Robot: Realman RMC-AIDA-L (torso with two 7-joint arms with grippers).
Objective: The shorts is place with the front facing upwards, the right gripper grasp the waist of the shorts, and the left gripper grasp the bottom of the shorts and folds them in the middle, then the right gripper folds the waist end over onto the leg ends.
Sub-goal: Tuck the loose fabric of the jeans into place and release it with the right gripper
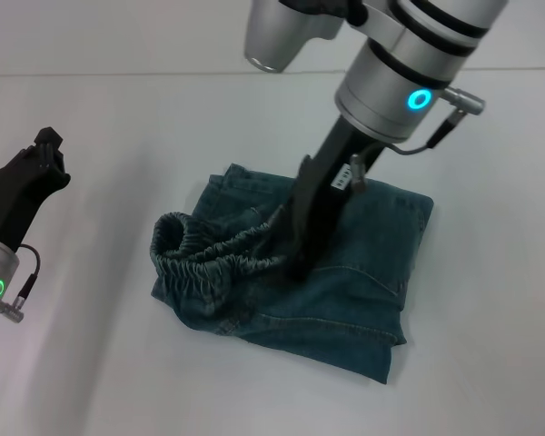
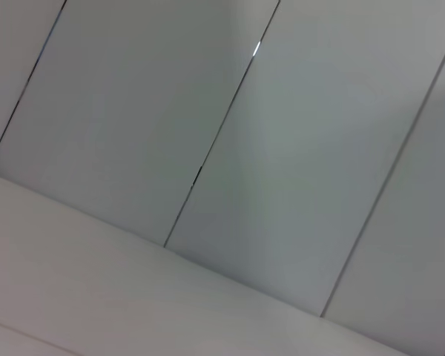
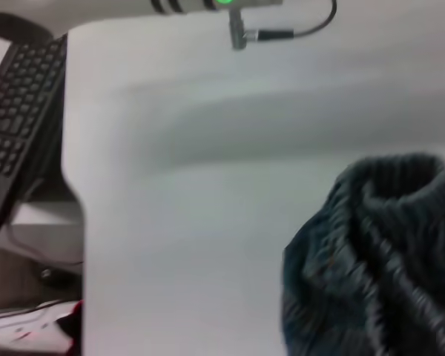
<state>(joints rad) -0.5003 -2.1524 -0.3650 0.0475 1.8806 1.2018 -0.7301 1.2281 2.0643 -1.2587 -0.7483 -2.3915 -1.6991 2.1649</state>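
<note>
The blue denim shorts (image 1: 345,282) lie folded in half on the white table (image 1: 118,381). Their elastic waist (image 1: 204,250) is bunched up and curled over at the left end of the pile. My right gripper (image 1: 298,259) comes down steeply from above and is open over the fabric where the waist meets the flat denim. The right wrist view shows the gathered waist (image 3: 371,252) close up. My left gripper (image 1: 41,168) hangs well off to the left, away from the shorts and holding nothing.
In the right wrist view a black keyboard (image 3: 22,111) lies beyond the table's edge. The left wrist view shows only pale wall panels (image 2: 230,133) and the table top (image 2: 96,297).
</note>
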